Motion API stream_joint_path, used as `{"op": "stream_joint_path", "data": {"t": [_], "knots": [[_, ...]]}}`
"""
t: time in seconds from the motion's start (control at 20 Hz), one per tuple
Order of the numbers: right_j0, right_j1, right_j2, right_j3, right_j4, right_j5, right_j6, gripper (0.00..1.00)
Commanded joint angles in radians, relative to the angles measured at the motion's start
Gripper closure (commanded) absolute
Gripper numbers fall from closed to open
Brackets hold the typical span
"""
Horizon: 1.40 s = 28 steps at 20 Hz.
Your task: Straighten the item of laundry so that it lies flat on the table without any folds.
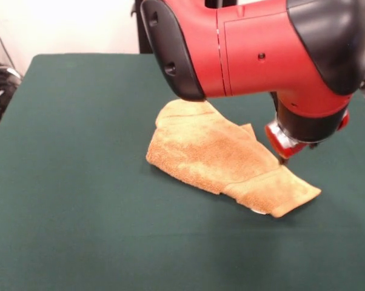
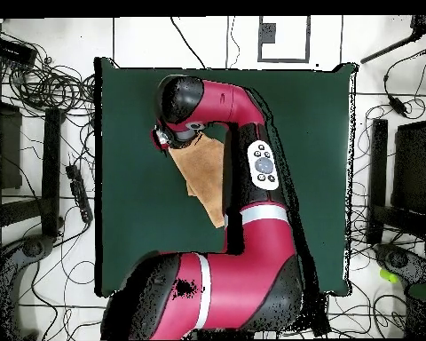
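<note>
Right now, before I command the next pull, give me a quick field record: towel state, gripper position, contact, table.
towel: golden-orange towel lies mid-table, still folded over itself, with a narrower flap reaching toward the near right in the front view
gripper: gripper is low, just above the towel where the flap joins the main body
contact: tip looks at or very near the cloth; I cannot tell whether it is open or shut
table: green table; all of the towel that shows lies well inside its edges
overhead: arm covers part of the towel
task state: not flat yet
</note>
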Motion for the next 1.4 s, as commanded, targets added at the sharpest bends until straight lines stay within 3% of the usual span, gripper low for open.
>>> {"op": "stream_joint_path", "data": {"t": [0.05, 0.65, 0.85, 1.05, 1.25, 1.4], "knots": [[0.045, 0.018, 0.0, 0.11, 0.041, -0.027, 0.279, 0.0], [0.067, 0.061, 0.011, 0.078, 0.06, -0.079, 0.329, 0.0], [0.089, 0.076, -0.001, 0.057, 0.03, -0.195, 0.314, 0.0], [0.127, 0.119, -0.04, -0.01, -0.019, -0.3, 0.324, 0.0], [0.163, 0.172, -0.092, -0.097, -0.093, -0.435, 0.261, 0.0], [0.177, 0.198, -0.122, -0.128, -0.095, -0.452, 0.276, 0.0]]}}
